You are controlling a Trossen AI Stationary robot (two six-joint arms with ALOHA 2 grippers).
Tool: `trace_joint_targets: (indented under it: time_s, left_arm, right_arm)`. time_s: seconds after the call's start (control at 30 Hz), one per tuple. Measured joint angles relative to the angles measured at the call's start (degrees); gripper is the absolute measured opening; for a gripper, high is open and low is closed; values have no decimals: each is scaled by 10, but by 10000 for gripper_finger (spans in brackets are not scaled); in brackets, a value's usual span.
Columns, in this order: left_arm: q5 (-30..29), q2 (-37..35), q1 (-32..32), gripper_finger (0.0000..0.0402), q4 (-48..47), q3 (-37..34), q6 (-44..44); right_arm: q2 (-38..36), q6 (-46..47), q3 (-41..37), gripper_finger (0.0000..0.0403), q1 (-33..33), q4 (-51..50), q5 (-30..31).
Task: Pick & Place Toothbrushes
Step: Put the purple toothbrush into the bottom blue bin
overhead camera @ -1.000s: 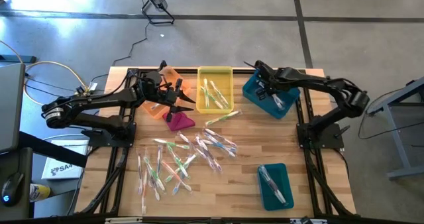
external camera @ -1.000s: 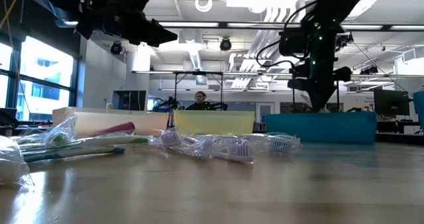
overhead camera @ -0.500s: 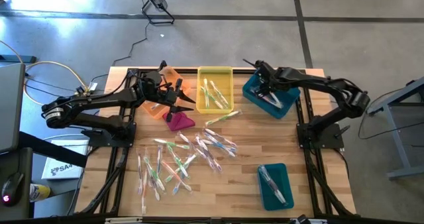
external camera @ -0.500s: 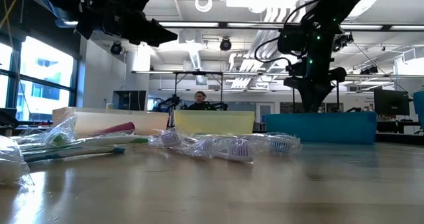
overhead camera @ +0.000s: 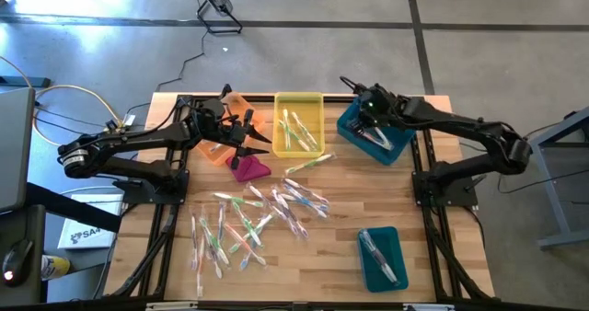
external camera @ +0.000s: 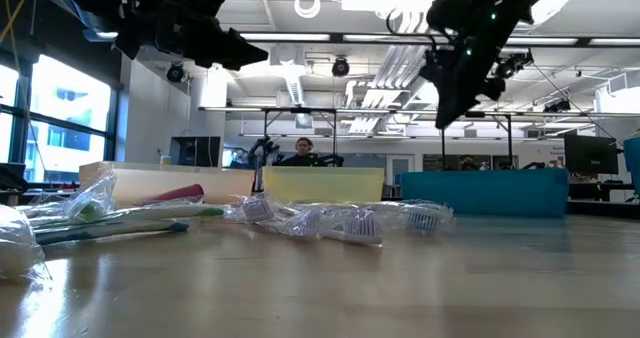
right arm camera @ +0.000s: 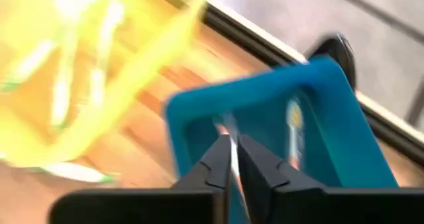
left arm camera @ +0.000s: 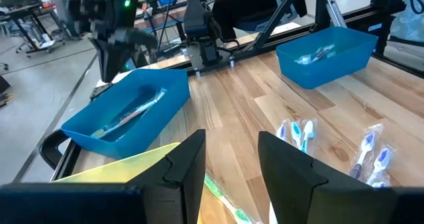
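Note:
Many toothbrushes (overhead camera: 262, 214) in clear wrappers lie scattered on the wooden table; others lie in the yellow bin (overhead camera: 299, 125) and in two teal bins. My right gripper (overhead camera: 361, 116) hangs shut and empty above the far teal bin (overhead camera: 375, 134), whose toothbrushes (right arm camera: 295, 121) show below its fingertips (right arm camera: 233, 151). My left gripper (overhead camera: 258, 134) waits open and empty in the air between the orange bin (overhead camera: 230, 127) and the yellow bin; its fingers (left arm camera: 230, 151) have nothing between them.
A magenta cloth lump (overhead camera: 248, 168) lies just in front of the orange bin. A second teal bin (overhead camera: 382, 258) with a toothbrush stands near the table's front right. Bare wood shows between the heap and that bin. People sit in the room behind (external camera: 300, 150).
My right gripper has risen out of the far teal bin, moved a little toward the table's left edge and tipped toward level. The left arm has kept still.

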Motion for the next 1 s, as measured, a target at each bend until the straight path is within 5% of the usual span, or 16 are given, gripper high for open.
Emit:
trace_joint_targets:
  time_s: [0.2, 0.63, 1.0]
  left_arm:
    - [0, 0, 0, 134, 0, 0, 0]
    - [0, 0, 0, 134, 0, 0, 0]
    - [2, 0, 0, 134, -5, 0, -5]
  right_arm:
    - [-6, -34, 0, 3, 53, 23, -7]
    - [-6, -148, 0, 3, 183, 137, -144]
    - [-5, -119, 0, 3, 252, 185, -143]
